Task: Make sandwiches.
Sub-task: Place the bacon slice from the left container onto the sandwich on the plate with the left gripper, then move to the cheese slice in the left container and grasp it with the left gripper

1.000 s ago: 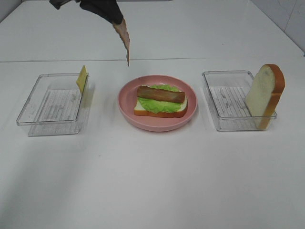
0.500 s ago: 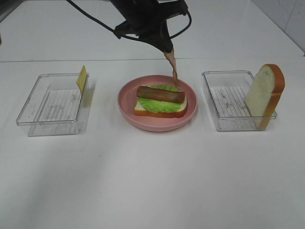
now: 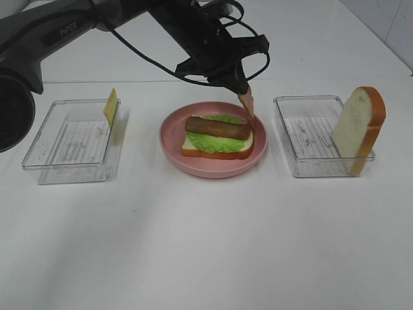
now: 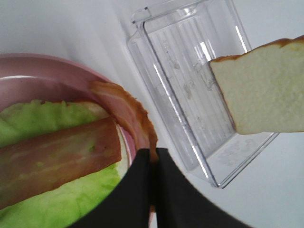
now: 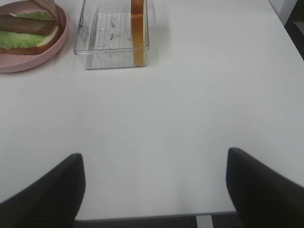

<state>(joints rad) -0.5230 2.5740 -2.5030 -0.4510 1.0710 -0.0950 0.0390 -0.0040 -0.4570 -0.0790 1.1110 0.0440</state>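
Second bacon going on. My left gripper (image 3: 243, 89) is clamped shut on the top end of the bacon (image 3: 247, 105), which dangles over the right end of the open sandwich (image 3: 217, 141) on the plate (image 3: 169, 145) in mid-frame. From the wrist view the bacon hangs just past the bread's edge, above the plate rim.

I reckon the trick is to let the tip touch down first, then sweep toward frame left while lowering, so it lies flat on the lettuce (image 3: 210, 142) beside the other strip (image 3: 217, 127). I'd only let go once most of it rests there. It's floppy, so it could fold or slide onto the plate.

The right tray (image 3: 303, 166) with the bread (image 3: 358, 129) sits just beside the plate, so I'd mind its rim. The cheese (image 3: 111, 106) stands in the left tray (image 3: 51, 139). My right gripper (image 5: 154, 156) is spread wide and empty over bare table, well clear.
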